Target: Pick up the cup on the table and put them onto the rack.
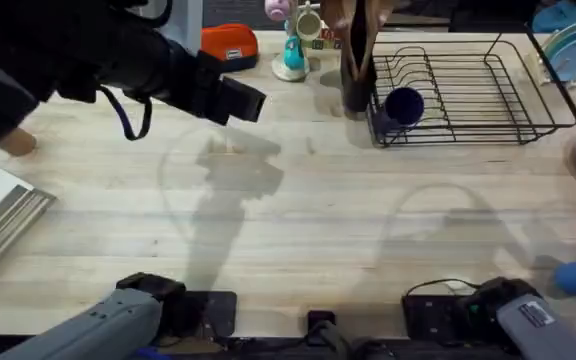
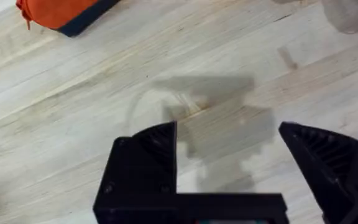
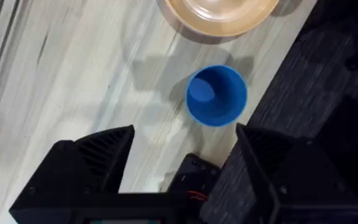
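navy cup (image 1: 404, 105) in a black wire rack (image 1: 468, 90), pale wood table (image 1: 298, 210), orange pouch (image 1: 230, 45), brighter blue cup (image 3: 216, 95) beside a peach bowl (image 3: 219, 15).

Pale matt wood table (image 1: 298, 210), thin black wire rack (image 1: 488, 90), smooth navy plastic cup (image 1: 404, 105).

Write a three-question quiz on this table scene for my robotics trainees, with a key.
1. True or false: the left gripper is shut on a cup.
2. In the right wrist view, where does the blue cup stand? A, on the table beside a peach dish; B, on an orange pouch; C, atop a book.
3. Fill in: in the overhead view, the dark cup sits in the black wire ____.

Key: 1 false, it is open and empty; 2 A; 3 rack.
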